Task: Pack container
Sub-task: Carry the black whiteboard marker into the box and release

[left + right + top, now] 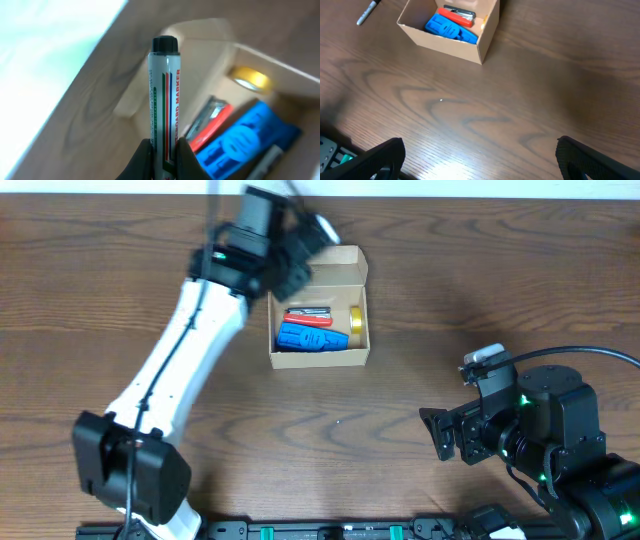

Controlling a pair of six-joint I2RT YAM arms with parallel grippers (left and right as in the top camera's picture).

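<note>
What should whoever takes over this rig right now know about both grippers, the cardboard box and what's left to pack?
Left gripper: shut on the white whiteboard marker with a black cap, held at the far left corner of the open tan cardboard box, not yet inside.
Right gripper: open and empty, high over the wooden table, well away from the box.
Done: a blue plastic piece, a red-and-black item and a yellow roll lie in the box.
Left: lower the marker in, release it, then probably pack the other marker, still on the table.
</note>
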